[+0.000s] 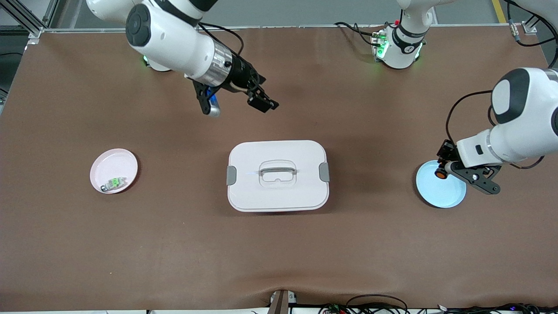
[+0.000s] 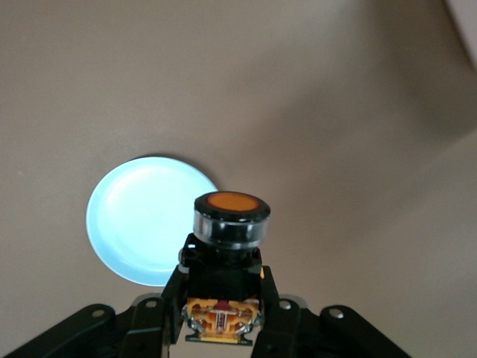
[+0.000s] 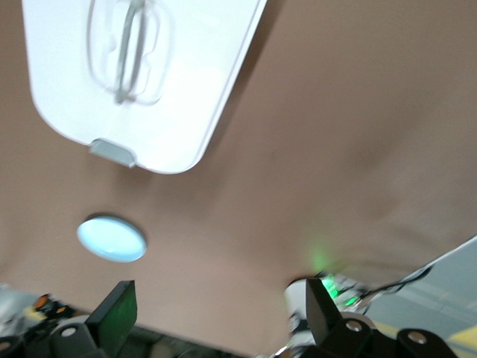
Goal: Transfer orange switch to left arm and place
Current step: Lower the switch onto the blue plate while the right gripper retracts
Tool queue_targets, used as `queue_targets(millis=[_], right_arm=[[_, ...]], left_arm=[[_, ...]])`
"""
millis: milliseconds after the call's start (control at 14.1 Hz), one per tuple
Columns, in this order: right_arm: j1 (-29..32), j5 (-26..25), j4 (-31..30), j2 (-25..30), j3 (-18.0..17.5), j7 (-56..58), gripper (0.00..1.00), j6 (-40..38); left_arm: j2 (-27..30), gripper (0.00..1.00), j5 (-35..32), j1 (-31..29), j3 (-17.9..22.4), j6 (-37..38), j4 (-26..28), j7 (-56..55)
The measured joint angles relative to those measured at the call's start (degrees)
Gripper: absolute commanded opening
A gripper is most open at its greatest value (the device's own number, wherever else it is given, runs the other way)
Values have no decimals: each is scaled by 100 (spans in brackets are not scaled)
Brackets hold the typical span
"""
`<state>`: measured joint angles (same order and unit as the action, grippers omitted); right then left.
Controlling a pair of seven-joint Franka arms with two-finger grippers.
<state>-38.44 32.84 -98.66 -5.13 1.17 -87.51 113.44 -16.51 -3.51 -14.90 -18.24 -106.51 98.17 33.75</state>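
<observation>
Step in hand: pickup done, placing pending. Left gripper (image 1: 444,168) is clamped on the orange switch (image 2: 228,220), raised over the blue plate (image 1: 440,192). Right gripper (image 1: 263,98) hangs w/ jaws apart, up over bare table near the box (image 1: 277,175). Next: left lowers the switch to the blue plate, right moves away.

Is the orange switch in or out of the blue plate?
Out: the left gripper holds the orange switch in the air above the blue plate.
</observation>
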Motion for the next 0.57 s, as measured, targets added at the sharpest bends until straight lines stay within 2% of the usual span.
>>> queue_targets(millis=[283,566], right_arm=[[21,-1078,-131,400,34,763,100,-727],[447,-1315,-157,643,87,1990,100,-1325]], left_arm=[[-553,0,-355,-443,6,-492,16,1743],[-1082,0,-833,-610,5,-970,18,3077]])
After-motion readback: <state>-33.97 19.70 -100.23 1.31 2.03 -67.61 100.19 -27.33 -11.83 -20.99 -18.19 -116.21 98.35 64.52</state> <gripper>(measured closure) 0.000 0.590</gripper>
